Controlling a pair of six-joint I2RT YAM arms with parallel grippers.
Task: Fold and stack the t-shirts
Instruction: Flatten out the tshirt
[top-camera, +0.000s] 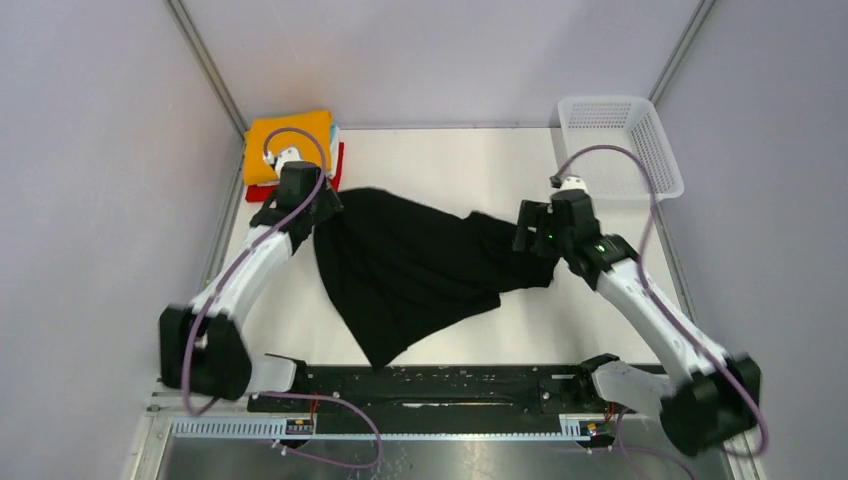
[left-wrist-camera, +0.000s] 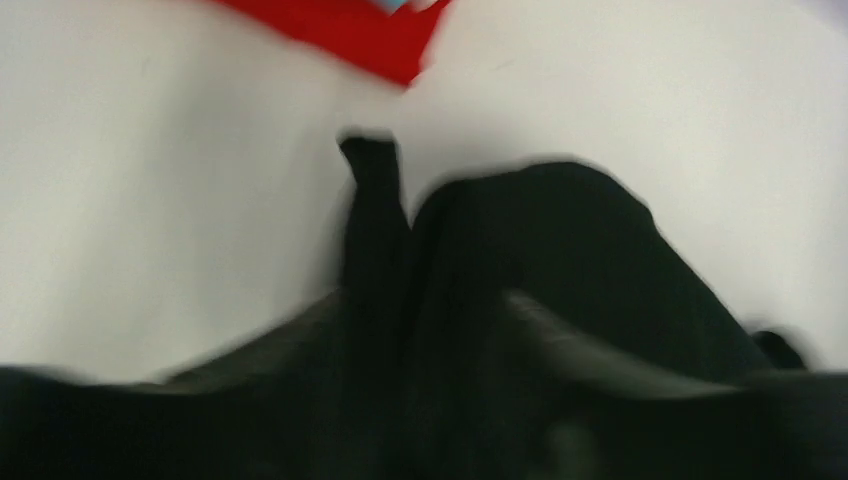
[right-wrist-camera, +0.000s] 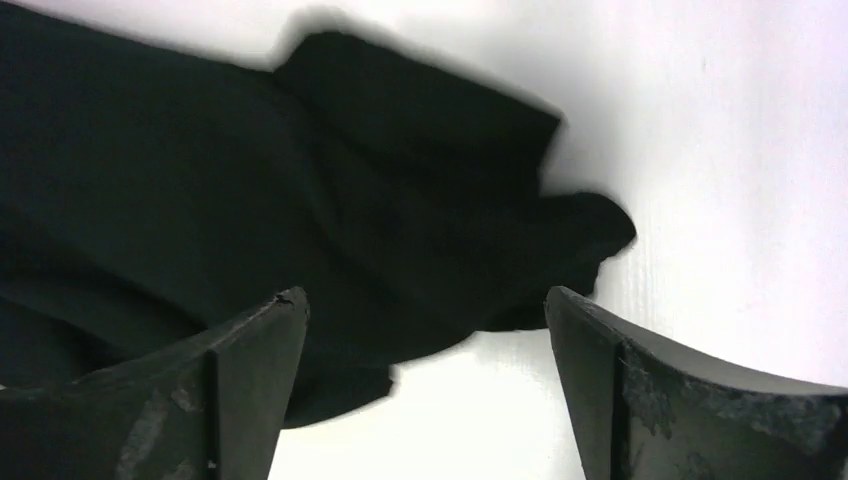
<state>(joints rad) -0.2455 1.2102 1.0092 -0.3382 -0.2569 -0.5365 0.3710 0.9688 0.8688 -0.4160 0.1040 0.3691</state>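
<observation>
Black tee (top-camera: 410, 265) lies rumpled & unfolded across middle of table (top-camera: 440, 160). Folded stack (top-camera: 288, 140), orange on top, sits at far-left corner. Judging by that, others are done; black one is left to fold & stack. L gripper (top-camera: 305, 205) is at tee's far-left corner; view blurred, can't tell jaws. R gripper (right-wrist-camera: 425, 380) is well above tee's right end, jaws wide, holding nothing.

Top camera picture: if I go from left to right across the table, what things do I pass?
Pile of folded t-shirts with orange on top → big black t-shirt → white basket.
</observation>
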